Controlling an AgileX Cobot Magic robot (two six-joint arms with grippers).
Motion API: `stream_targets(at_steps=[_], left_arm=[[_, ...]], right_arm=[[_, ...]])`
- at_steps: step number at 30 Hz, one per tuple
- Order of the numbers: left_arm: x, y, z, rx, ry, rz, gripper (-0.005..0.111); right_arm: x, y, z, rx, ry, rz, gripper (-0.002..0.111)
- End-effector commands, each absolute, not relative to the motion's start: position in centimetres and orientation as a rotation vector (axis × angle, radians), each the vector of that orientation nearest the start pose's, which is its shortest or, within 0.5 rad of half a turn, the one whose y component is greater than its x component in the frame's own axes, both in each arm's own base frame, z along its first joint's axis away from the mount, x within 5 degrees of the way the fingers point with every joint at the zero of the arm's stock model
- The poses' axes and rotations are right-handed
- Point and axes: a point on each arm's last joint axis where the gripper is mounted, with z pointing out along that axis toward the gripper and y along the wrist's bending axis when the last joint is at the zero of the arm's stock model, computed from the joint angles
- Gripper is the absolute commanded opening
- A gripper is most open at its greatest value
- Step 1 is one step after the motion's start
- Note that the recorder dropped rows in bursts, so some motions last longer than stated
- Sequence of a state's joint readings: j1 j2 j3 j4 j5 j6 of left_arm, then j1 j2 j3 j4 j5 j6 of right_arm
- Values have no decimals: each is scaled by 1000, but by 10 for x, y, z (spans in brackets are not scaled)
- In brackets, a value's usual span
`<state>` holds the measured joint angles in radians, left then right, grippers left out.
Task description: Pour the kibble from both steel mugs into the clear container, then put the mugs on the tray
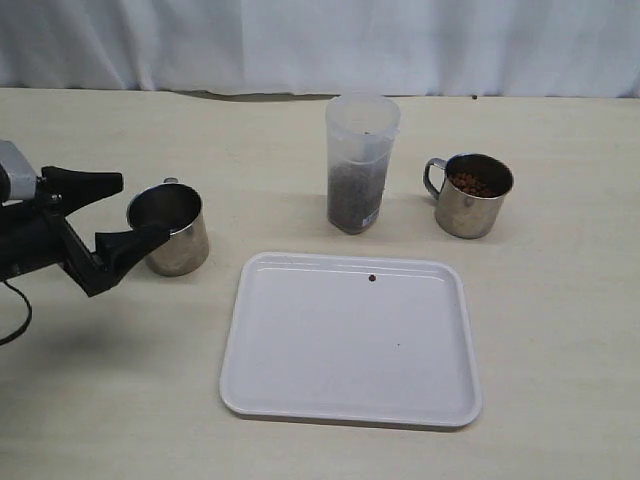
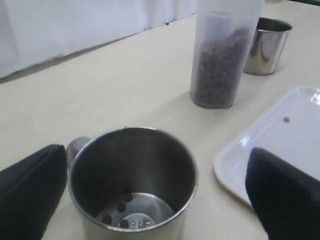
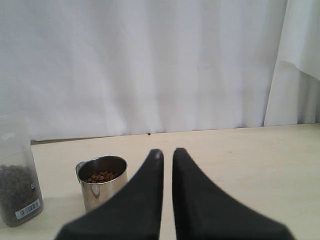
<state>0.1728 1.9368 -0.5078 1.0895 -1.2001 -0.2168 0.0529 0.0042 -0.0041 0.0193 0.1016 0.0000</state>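
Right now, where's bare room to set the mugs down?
The tray: bare except one pellet near its far rim. The table right of it, nearer than the right mug: bare. Crowded: left mug, flanked by the open left end effector.

Near-empty left mug [image 1: 170,232], right mug [image 1: 470,205] with kibble [image 1: 476,184], perhaps half-full clear container [image 1: 360,160] beyond white tray [image 1: 350,370].

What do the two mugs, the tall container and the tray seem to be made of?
The nearly empty mug and the filled mug look like polished steel: their walls are shiny and reflective. The tall container seems to be frosted, translucent plastic: the kibble shows dimly through its wall. The tray is probably smooth white plastic, with soft highlights on its rim.
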Motion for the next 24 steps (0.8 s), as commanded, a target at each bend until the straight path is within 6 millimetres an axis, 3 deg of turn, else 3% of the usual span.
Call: stream_targets(at_steps=[1, 4, 8, 10, 13, 16, 20, 24], left_arm=[[266, -32, 134, 703, 1692, -702, 74], [264, -32, 153, 633, 1686, -747, 55], [257, -34, 186, 609, 1635, -776, 15], [252, -35, 202, 620, 1590, -759, 0], [242, -37, 230, 580, 1534, -773, 0], [230, -32, 252, 516, 1544, -623, 0], [203, -14, 267, 255, 1542, -357, 0], [165, -2, 265, 82, 1437, -192, 0]], right_arm=[[56, 3, 204, -26, 1585, 50, 5], [56, 3, 204, -26, 1585, 50, 5], [56, 3, 204, -26, 1585, 50, 5], [56, 3, 204, -26, 1585, 50, 5], [56, 3, 204, -26, 1585, 50, 5], [56, 3, 204, -26, 1585, 50, 5], [56, 3, 204, -26, 1585, 50, 5], [56, 3, 204, -26, 1585, 50, 5]])
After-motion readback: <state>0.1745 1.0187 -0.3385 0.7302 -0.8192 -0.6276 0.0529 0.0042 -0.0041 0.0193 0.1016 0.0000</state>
